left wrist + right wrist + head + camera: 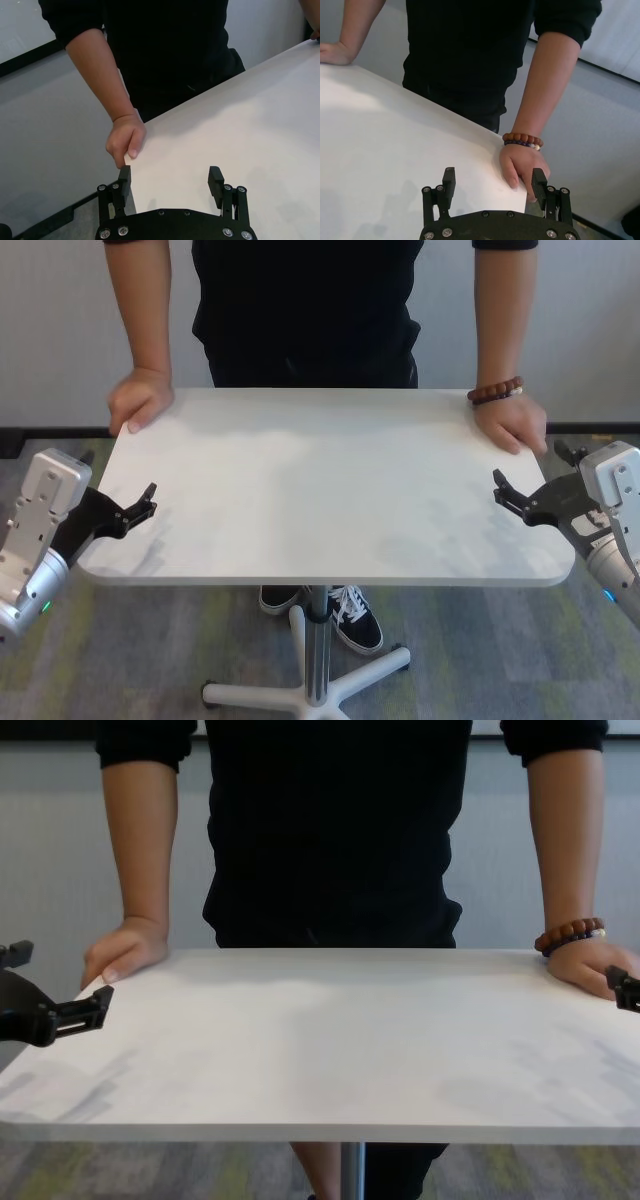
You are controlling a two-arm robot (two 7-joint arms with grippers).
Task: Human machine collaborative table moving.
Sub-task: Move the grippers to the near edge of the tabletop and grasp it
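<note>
**Robot and person at opposite sides of a white desk**

The left pincer [143, 502] and right pincer [504, 490] sit at the two short side edges of the desk [330, 490], each with jaws apart above the desktop, not clamped. The step looks like taking hold; next both would need to close before any move. Beyond the pincers, the person [310, 310] in black grips the far corners, a bead bracelet [496, 392] on one wrist. Below, grey carpet; behind, a pale wall.

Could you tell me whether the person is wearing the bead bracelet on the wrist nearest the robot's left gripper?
No, the bracelet is on the wrist beside the right gripper.
</note>
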